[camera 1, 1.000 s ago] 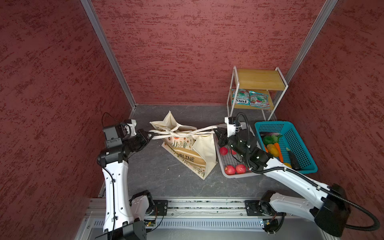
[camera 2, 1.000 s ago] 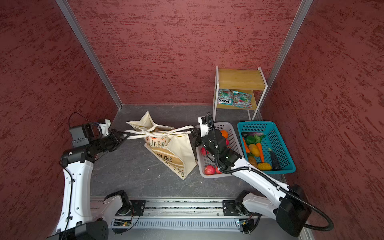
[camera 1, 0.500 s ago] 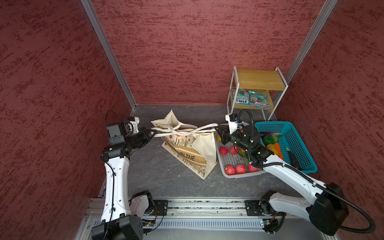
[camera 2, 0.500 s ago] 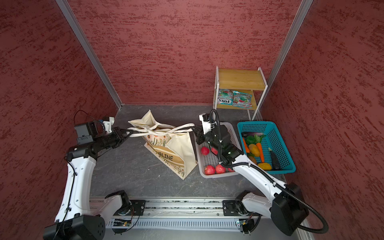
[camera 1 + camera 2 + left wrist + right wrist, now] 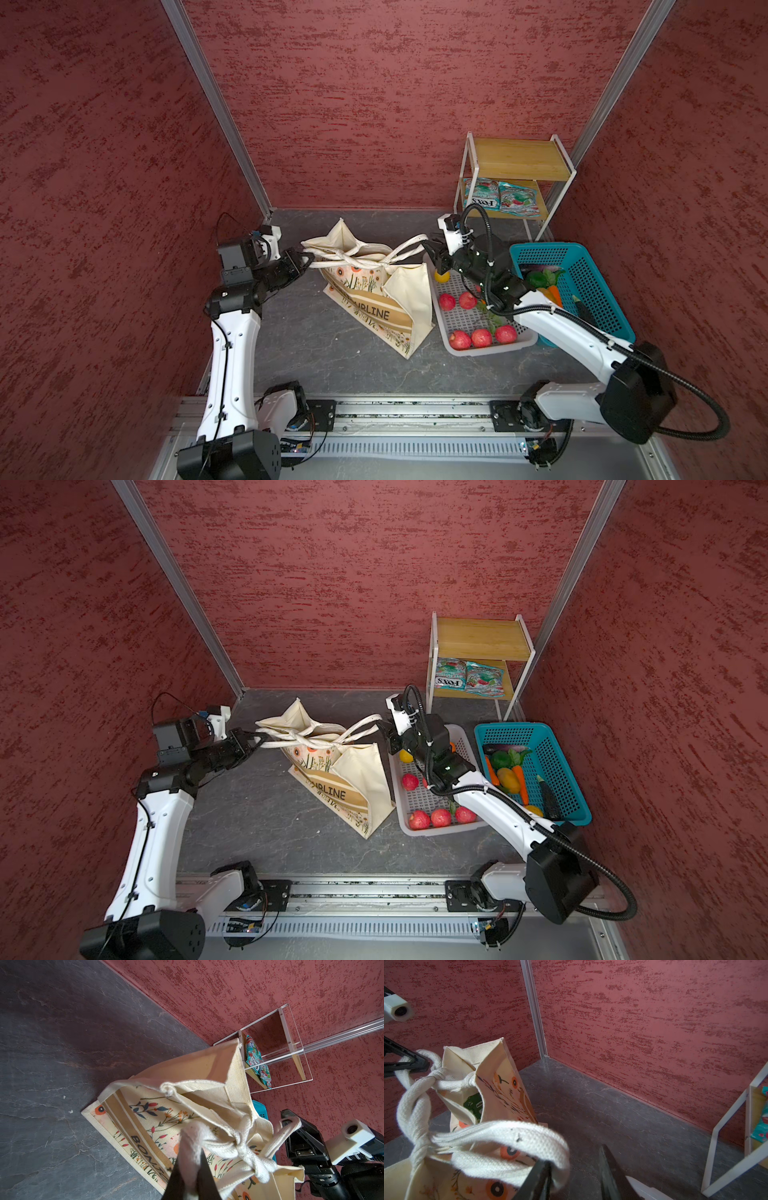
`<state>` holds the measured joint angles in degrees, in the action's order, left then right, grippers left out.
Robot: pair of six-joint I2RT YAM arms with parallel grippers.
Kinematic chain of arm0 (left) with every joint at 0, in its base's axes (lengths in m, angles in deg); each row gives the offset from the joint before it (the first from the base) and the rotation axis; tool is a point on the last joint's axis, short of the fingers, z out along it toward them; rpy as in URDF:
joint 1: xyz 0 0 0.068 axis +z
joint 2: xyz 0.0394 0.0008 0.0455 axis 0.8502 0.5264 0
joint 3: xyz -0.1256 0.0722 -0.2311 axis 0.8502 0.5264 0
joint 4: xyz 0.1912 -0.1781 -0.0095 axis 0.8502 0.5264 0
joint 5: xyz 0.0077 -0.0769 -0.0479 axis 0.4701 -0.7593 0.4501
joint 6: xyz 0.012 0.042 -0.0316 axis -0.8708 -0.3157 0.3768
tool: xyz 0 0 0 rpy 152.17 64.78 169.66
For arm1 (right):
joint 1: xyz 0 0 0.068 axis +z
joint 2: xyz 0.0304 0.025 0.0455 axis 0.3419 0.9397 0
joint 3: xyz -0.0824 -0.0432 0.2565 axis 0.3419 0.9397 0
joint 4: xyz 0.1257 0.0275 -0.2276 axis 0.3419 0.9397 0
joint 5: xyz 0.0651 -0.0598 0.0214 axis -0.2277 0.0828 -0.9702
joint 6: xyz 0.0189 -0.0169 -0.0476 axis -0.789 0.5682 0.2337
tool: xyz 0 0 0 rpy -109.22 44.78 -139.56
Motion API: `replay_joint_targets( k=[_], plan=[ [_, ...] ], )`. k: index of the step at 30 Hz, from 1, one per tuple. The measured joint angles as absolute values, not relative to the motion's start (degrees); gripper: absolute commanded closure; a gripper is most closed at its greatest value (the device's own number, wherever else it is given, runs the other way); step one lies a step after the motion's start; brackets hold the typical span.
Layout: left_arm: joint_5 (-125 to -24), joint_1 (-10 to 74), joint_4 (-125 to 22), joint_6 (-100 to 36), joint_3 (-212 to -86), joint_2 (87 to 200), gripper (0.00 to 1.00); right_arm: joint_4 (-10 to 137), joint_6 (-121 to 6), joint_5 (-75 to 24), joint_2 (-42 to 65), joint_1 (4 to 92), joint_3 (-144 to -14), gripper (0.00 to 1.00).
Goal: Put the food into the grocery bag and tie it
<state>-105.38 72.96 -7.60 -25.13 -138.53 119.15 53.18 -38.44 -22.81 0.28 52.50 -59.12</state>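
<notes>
Plainly, the tying step is in hand. The grocery bag (image 5: pixel 374 307) is stood on the desk (image 5: pixel 307 340) between the two arms, just beside the grey tray (image 5: pixel 486 353), and its handles (image 5: pixel 353 262) are crossed into a knot above its mouth.

The left fingers (image 5: pixel 302 261) are clamped tight on one loop of the handles. In the left wrist view the webbing is seen pinched between them, so the knot is anchored from that side. The right fingers (image 5: pixel 430 250) are parted, with nothing gripped. In the right wrist view the other loop is merely draped over one finger, and the gap beside it is bare. The loops are held out to opposite sides, which is judged to be how the knot is cinched. Whether that second loop is about to be dropped or taken up afresh cannot be told.

A green packet (image 5: pixel 474 1105) is glimpsed inside the bag through a gap at its mouth. Much of the food is not packed, though. Red apples (image 5: pixel 482 337) and a yellow fruit (image 5: pixel 441 276) are seen in the tray, and vegetables lie in the teal basket (image 5: pixel 540 248). Two FOX'S packets (image 5: pixel 500 198) are kept on the lower board of the small shelf (image 5: pixel 517 164). With the mouth tied, it is judged that these cannot be added — unless the knot is undone.
</notes>
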Motion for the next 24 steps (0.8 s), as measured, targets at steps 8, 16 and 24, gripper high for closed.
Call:
replay_joint_targets(
  k=[8, 16, 24],
  plan=[
    [-105.4, 72.7, -7.6, -25.5, -138.6, 119.1, 1.00, 55.9, -35.4, -22.9, 4.9, 52.5, -64.3, 0.49],
    [-105.1, 72.2, -7.5, -25.7, -139.6, 119.2, 1.00, 59.7, -32.6, -27.0, 7.7, 53.7, -68.6, 0.46],
    [-104.3, 71.0, -7.5, -26.0, -140.5, 119.2, 1.00, 63.3, -30.4, -28.0, 12.0, 54.6, -73.9, 0.47]
  ],
)
